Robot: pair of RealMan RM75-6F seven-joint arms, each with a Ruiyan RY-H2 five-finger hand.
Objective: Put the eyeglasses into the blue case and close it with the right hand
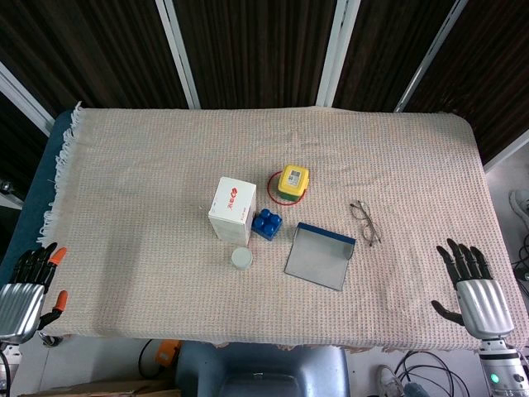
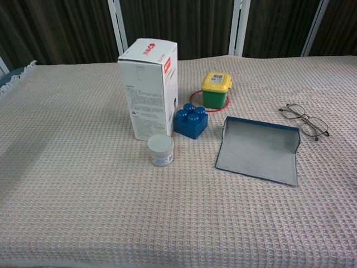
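Observation:
The eyeglasses (image 1: pixel 364 221) (image 2: pixel 304 120) lie folded flat on the cloth, right of centre. Just left of them the blue case (image 1: pixel 319 255) (image 2: pixel 257 149) lies open, its grey lining facing up. My right hand (image 1: pixel 474 287) hovers above the cloth near the front right edge, fingers spread and holding nothing, well right of the glasses. My left hand (image 1: pixel 26 285) sits at the front left corner off the cloth's edge, fingers apart and empty. Neither hand shows in the chest view.
A white carton (image 1: pixel 232 208) (image 2: pixel 149 86) stands left of centre, with a blue toy brick (image 1: pixel 267 224) (image 2: pixel 191 120) and a small white jar (image 1: pixel 241 258) (image 2: pixel 160 149) beside it. A yellow-lidded green pot (image 1: pixel 293 183) (image 2: pixel 216 89) sits on a red ring behind the case.

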